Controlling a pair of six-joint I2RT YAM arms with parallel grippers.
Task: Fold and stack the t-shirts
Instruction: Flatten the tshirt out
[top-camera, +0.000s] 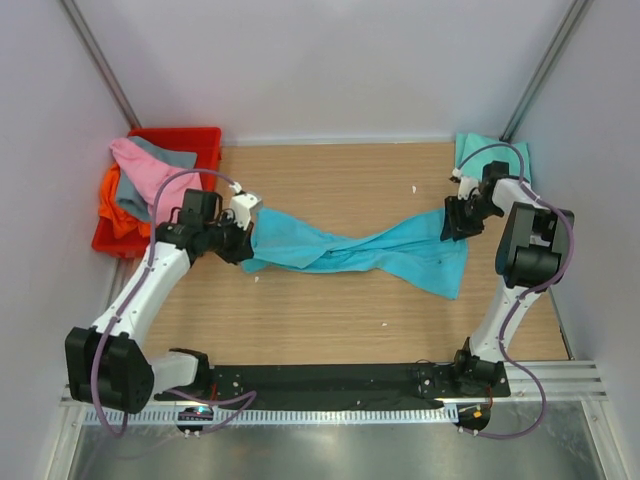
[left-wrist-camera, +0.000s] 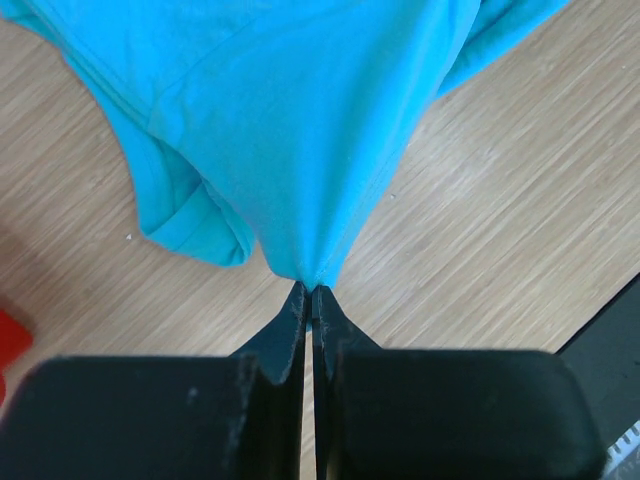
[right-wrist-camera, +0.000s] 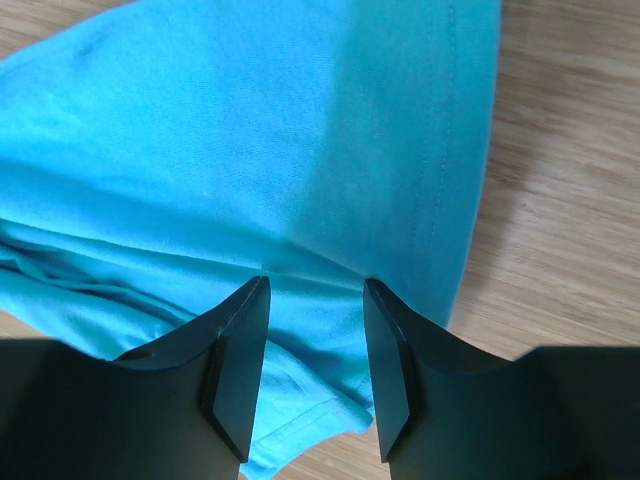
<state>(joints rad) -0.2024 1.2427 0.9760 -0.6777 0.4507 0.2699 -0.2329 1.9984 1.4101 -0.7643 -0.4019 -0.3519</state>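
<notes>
Left gripper (left-wrist-camera: 308, 290): jaws pressed together, pinching a gathered point of the turquoise shirt (left-wrist-camera: 290, 120) at their tips.
Right gripper (right-wrist-camera: 315, 285): jaws parted by a moderate gap and set over the shirt's hemmed end. Cloth shows in the gap, not squeezed.
Turquoise shirt: centre of the top view, a twisted band running from the left gripper at centre left to the right gripper at centre right. It fans out flat on the wooden table (top-camera: 350, 330) towards the right.
Left arm: rises from the lower-left base, slanting up and right.
Right arm: rises from the lower-right base, elbow at the right edge, forearm turned back left.
Mint-teal shirt (top-camera: 480, 152): upper right, just beyond the right gripper.
Red crate (top-camera: 190, 137): upper left, holding the pink shirt (top-camera: 145, 170), grey shirt (top-camera: 175, 157) and orange shirt (top-camera: 112, 195), all heaped together.
</notes>
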